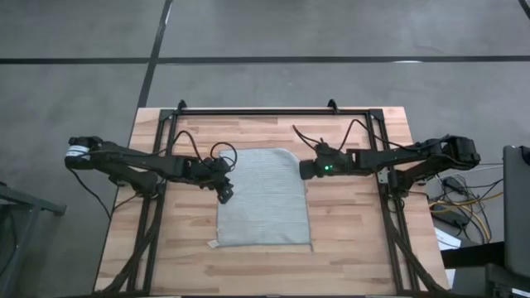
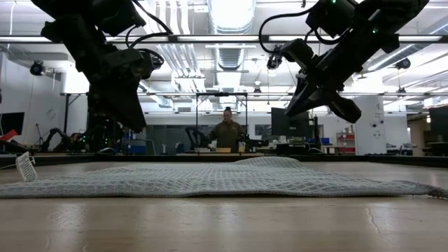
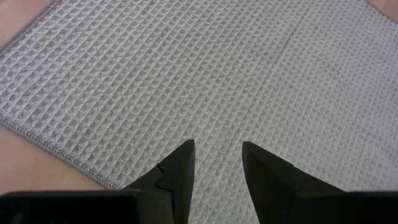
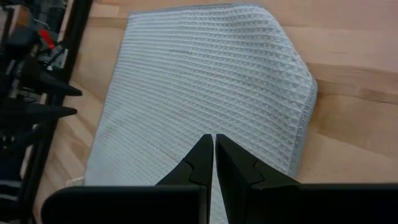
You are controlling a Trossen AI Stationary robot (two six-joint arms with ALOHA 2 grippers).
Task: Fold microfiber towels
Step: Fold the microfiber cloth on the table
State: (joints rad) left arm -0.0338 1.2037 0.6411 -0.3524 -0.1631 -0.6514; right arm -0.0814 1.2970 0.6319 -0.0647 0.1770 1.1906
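Note:
The grey-green waffle-weave microfiber towel (image 1: 263,199) lies spread flat on the wooden table, with its small white tag (image 1: 214,245) at the near left corner. The far right corner (image 4: 301,68) looks rounded, as if tucked under. My left gripper (image 1: 225,192) hovers open over the towel's left edge, fingers apart above the cloth (image 3: 217,155). My right gripper (image 1: 305,170) hovers shut over the towel's right edge (image 4: 214,146). In the low view both grippers (image 2: 133,119) (image 2: 343,108) hang clear above the towel (image 2: 210,178).
Black frame rails (image 1: 166,149) (image 1: 385,165) run along the table's left, right and far sides. Cables (image 1: 464,199) lie off the table's right edge. A person (image 2: 227,129) stands far back in the room.

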